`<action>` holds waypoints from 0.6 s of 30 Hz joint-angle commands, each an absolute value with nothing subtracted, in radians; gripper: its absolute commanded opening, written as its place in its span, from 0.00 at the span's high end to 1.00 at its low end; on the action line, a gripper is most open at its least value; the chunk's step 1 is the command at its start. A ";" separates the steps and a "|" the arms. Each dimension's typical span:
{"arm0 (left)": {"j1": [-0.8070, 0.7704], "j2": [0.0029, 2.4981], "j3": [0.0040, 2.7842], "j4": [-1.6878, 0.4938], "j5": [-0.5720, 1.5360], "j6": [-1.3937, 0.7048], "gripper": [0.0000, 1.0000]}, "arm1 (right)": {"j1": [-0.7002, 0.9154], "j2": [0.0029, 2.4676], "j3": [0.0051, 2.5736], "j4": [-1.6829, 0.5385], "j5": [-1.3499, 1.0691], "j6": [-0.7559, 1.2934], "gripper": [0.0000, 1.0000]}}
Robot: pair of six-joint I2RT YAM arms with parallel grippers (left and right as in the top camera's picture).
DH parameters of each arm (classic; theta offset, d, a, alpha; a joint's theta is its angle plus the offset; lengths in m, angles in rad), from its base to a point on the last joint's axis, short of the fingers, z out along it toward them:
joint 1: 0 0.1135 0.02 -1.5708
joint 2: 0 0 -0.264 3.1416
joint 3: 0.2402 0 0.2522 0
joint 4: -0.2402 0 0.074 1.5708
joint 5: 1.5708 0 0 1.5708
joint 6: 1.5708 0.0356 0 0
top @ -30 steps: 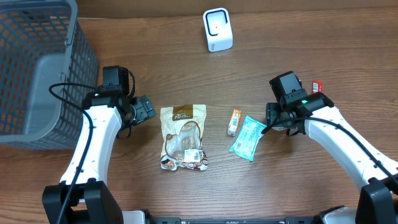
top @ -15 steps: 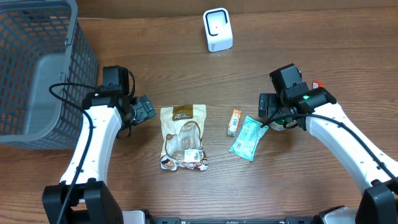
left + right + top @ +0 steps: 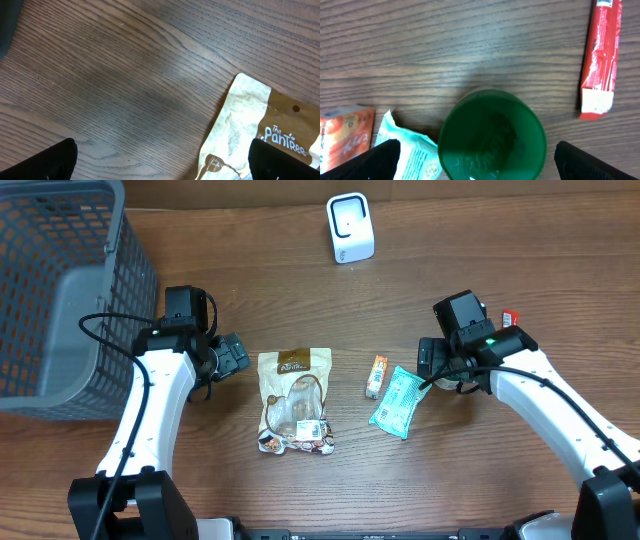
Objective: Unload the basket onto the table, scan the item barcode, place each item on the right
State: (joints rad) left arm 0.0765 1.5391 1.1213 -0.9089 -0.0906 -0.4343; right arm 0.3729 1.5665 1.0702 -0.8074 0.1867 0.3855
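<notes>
grained wood table [image 3: 300, 290]. the right gripper [image 3: 482, 160] gaped wide, empty, above a round green cup [image 3: 491, 135], its near rim cut off. a crinkly teal packet [image 3: 407, 152] lay just left of the cup; the left gripper [image 3: 160, 165], equally wide and empty, far left; a boxy white scanner [image 3: 350, 227] well beyond.

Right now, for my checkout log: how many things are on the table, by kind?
Packets: 3: beige packet, teal packet, red packet
Box: 1
Cup: 1
Scanner: 1
Basket: 1
Total: 7

Left fingers [image 3: 47, 162] spread, right fingers [image 3: 376, 159] spread
</notes>
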 commanded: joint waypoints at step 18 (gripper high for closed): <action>0.078 1.537 1.136 -0.908 -0.101 -0.423 0.00 | 0.369 1.600 1.032 -0.775 0.231 0.392 0.00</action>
State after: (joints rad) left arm 0.0765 1.5391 1.1213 -0.9089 -0.0906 -0.4343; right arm 0.3729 1.5833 1.0401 -0.7841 0.2157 0.3889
